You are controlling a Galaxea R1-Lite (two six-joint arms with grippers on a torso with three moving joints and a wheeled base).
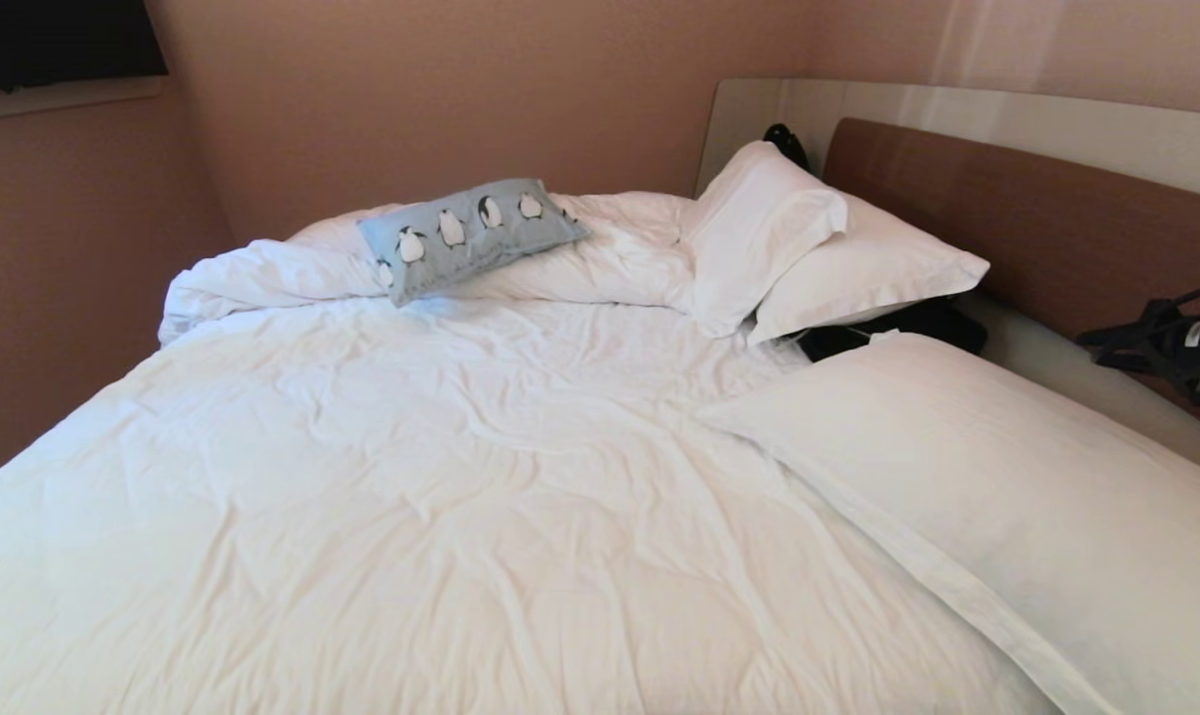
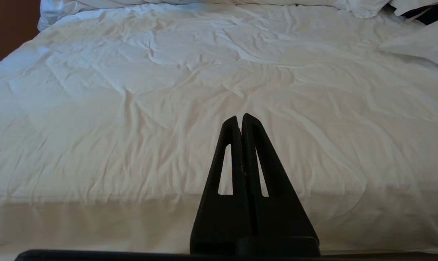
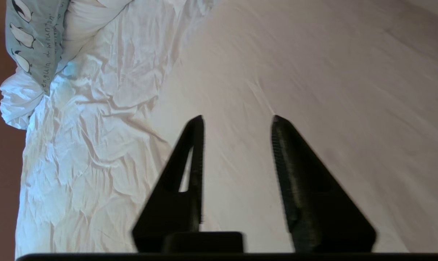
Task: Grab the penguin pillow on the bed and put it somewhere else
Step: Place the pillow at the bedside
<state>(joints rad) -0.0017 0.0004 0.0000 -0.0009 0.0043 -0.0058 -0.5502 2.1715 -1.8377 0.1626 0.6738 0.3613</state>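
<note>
Only the right gripper shows in the head view, which looks across the bed (image 1: pixel 441 497) with its rumpled white duvet. Against the brown headboard (image 1: pixel 1037 228) lean two white pillows (image 1: pixel 809 248), and a larger white pillow (image 1: pixel 1007 497) lies flat nearer the camera, below the headboard. The penguin pillow (image 1: pixel 466 236) rests on the bunched-up fold of duvet at the far side of the bed, well away from the headboard and close to the pinkish wall, tilted so that its row of penguins faces up. The right gripper is at the headboard's near end. From the left wrist view, the left gripper (image 2: pixel 240 117) has its two black fingers pressed together with no gap and nothing between them, pointing out over the flat duvet from the bed's near edge. From the right wrist view, the right gripper (image 3: pixel 237 119) has its fingers standing apart at a moderate width, empty, above smooth white bedding; the penguin pillow (image 3: pixel 36 40) lies well apart from it, on the crumpled duvet fold by the wall.
</note>
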